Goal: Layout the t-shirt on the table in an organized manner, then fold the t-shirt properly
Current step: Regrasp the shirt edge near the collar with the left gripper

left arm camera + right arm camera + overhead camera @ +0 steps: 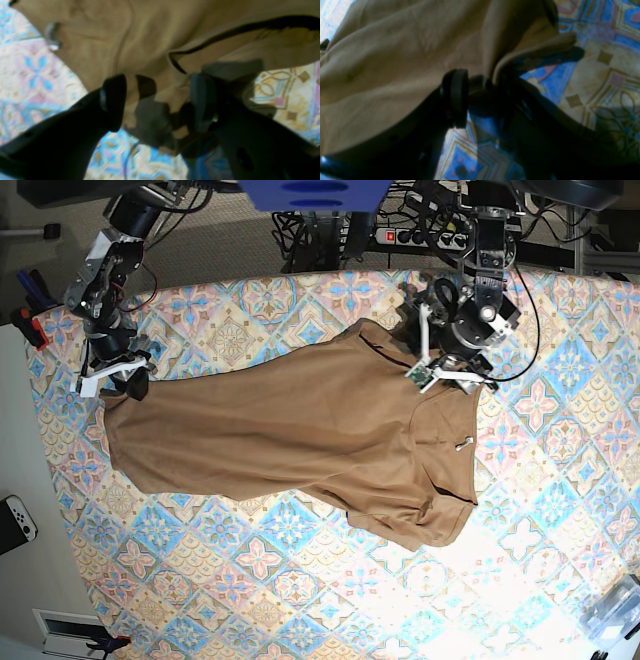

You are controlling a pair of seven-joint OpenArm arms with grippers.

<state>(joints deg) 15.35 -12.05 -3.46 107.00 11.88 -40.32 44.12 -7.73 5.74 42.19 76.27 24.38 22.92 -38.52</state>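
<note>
From my station, near to far in the base view: the t-shirt [290, 415] lies spread across the patterned table [250, 600], its near edge ragged and right side rumpled. I judge layout partly done; smoothing and all folding remain. I see no container. Farther off, my left gripper [437, 345] stands open over the cloth; my right gripper [120, 370] is at the far corner, jaws parted, its grip unclear to me.
</note>
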